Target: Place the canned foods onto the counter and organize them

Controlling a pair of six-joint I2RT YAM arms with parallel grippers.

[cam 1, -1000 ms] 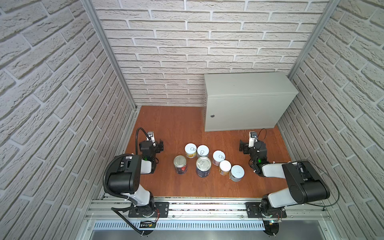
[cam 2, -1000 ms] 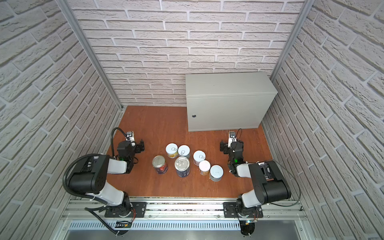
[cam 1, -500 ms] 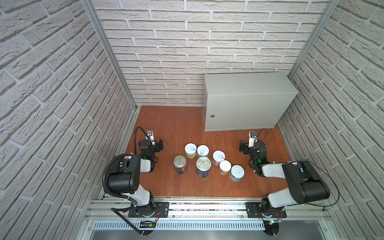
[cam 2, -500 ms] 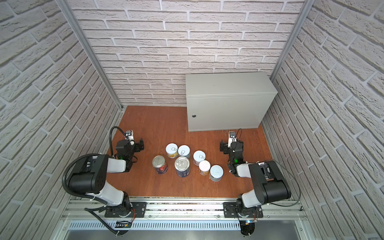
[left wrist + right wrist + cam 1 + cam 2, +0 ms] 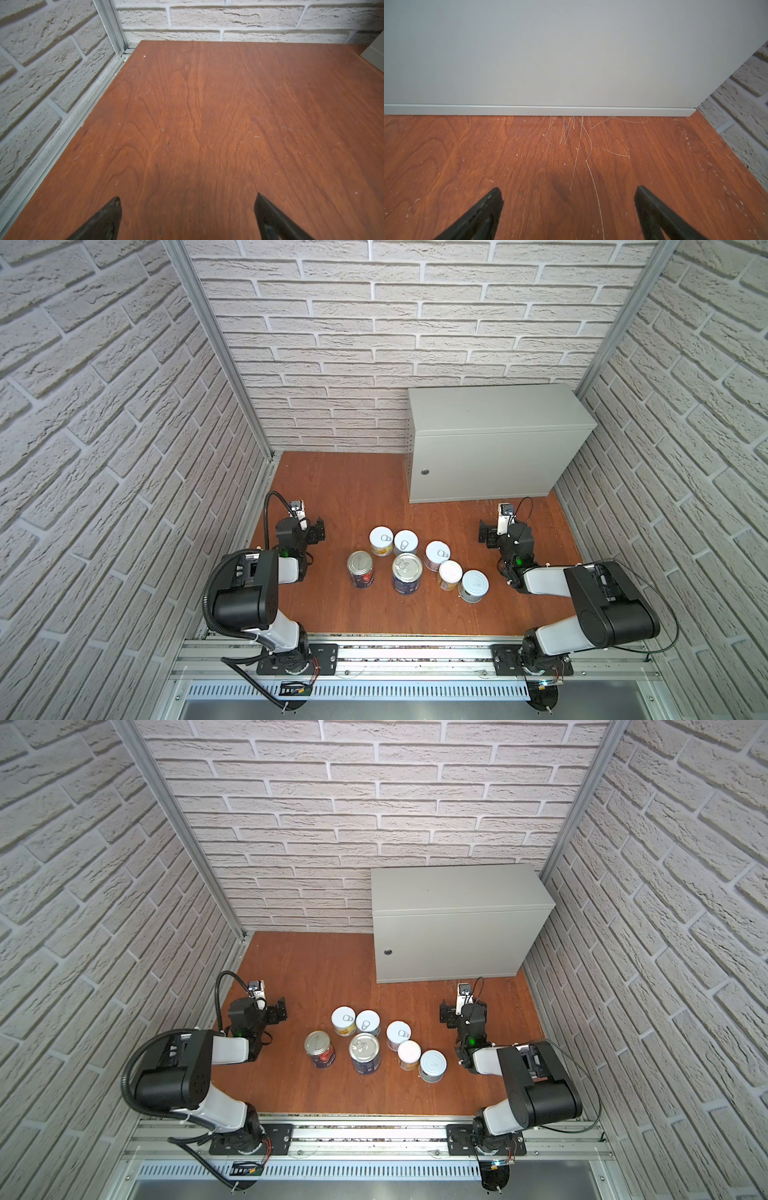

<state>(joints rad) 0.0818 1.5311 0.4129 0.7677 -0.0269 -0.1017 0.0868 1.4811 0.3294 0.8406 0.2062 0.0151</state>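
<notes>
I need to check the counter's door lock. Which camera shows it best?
The top views: both top views show the lock on the counter front, near its left edge. The right wrist view shows only the counter's bare lower front; the left wrist view shows just a sliver of one corner.

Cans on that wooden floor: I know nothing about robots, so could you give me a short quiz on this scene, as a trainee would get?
1. How many cans stand on the wooden floor?
2. True or false: one can already sits on top of the grey counter.
3. The left gripper is: A) shut on a can, B) open and empty, C) out of view.
Key: 1. seven; 2. false; 3. B.
</notes>
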